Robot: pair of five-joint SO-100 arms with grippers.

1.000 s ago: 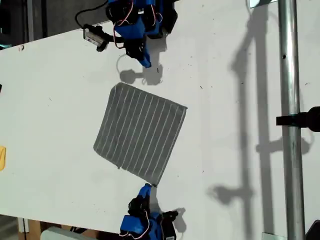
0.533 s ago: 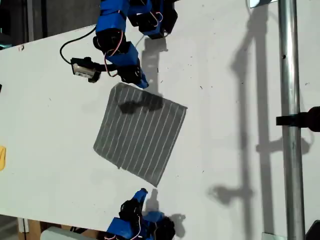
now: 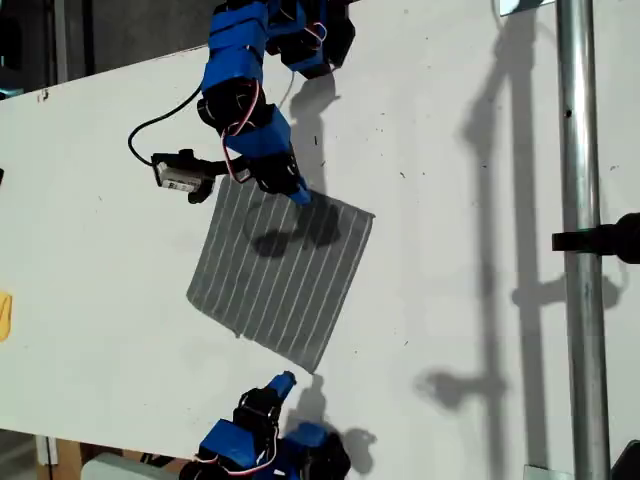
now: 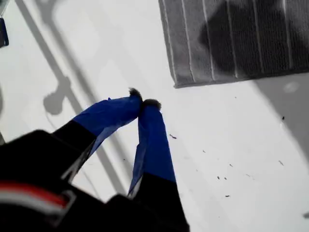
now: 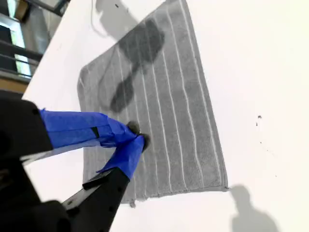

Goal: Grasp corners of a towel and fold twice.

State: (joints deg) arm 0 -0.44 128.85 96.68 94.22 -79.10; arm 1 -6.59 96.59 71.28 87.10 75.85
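The grey striped towel point(image 3: 280, 280) lies flat on the white table point(image 3: 450, 150), turned slightly askew. My second gripper point(image 3: 300, 196) hangs shut just above the towel's edge nearest the exterior view's top, its shadow falling on the cloth. In the second wrist view the same gripper point(image 5: 138, 135) is over the towel point(image 5: 164, 121), holding nothing, with a corner point(image 5: 226, 187) nearby. My first gripper point(image 3: 285, 379) is shut over bare table near the exterior view's bottom, a short way from the towel's lowest corner point(image 3: 315, 368). The first wrist view shows that gripper point(image 4: 143, 103) short of the corner point(image 4: 175, 86).
A metal pole point(image 3: 578, 250) with a black clamp point(image 3: 600, 240) runs down the exterior view's right and casts long shadows on the table. A yellow object point(image 3: 4, 315) shows at the exterior view's left edge. The table's edge runs behind the second arm's base.
The second arm swung from the table's far edge down onto the towel's upper edge. The first gripper drew back slightly from the towel's lowest corner. The towel has not moved.
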